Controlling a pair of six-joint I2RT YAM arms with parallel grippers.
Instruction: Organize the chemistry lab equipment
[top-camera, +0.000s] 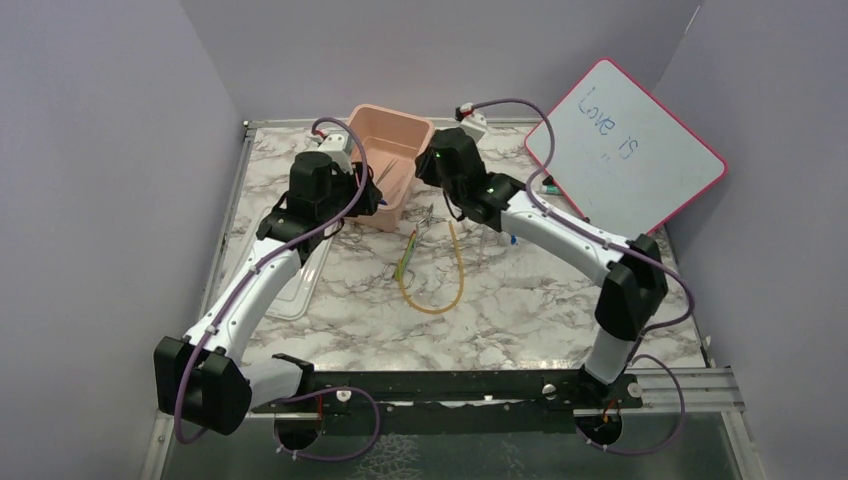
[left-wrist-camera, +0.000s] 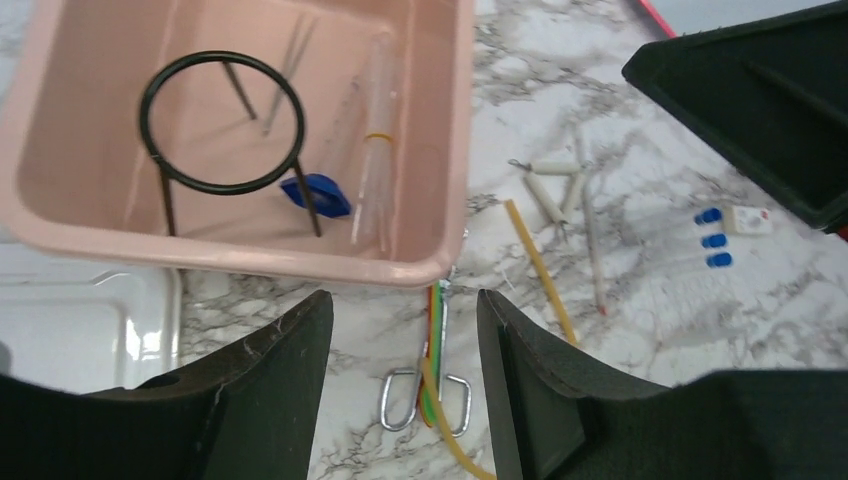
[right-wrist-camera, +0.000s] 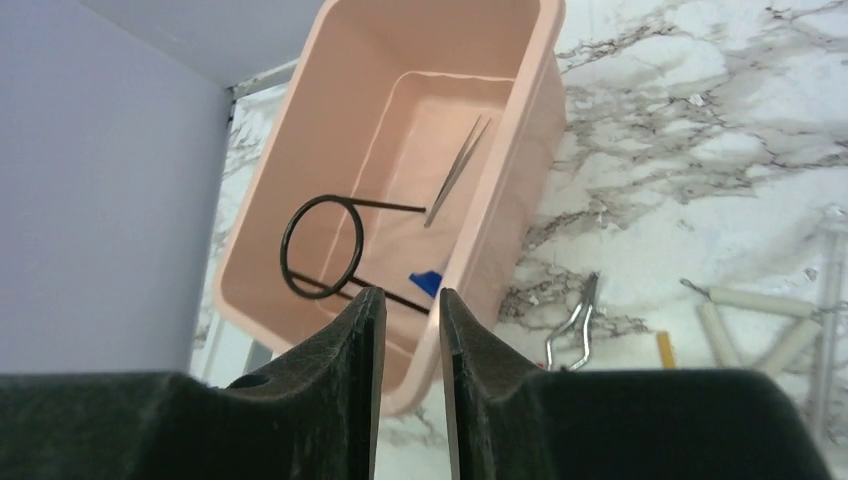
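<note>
The pink tub (top-camera: 395, 135) holds a black wire ring on legs (left-wrist-camera: 220, 125), a blue piece (left-wrist-camera: 318, 192), thin tweezers (right-wrist-camera: 455, 170) and clear tubes (left-wrist-camera: 375, 150). On the marble lie the amber rubber tube bent in a U (top-camera: 445, 290), the green-handled tool (left-wrist-camera: 437, 345) with metal loops, a white-sleeved wire triangle (left-wrist-camera: 555, 185) and tiny blue pieces (left-wrist-camera: 712, 240). My left gripper (left-wrist-camera: 400, 320) is open and empty above the green-handled tool, just in front of the tub's near wall. My right gripper (right-wrist-camera: 405, 300) hangs above the tub's right wall, its jaws a narrow gap apart and empty.
The red-framed whiteboard (top-camera: 625, 145) leans at the back right. The white lid (top-camera: 300, 280) lies on the table left of the tub, under my left arm. Grey walls close in the left, back and right sides.
</note>
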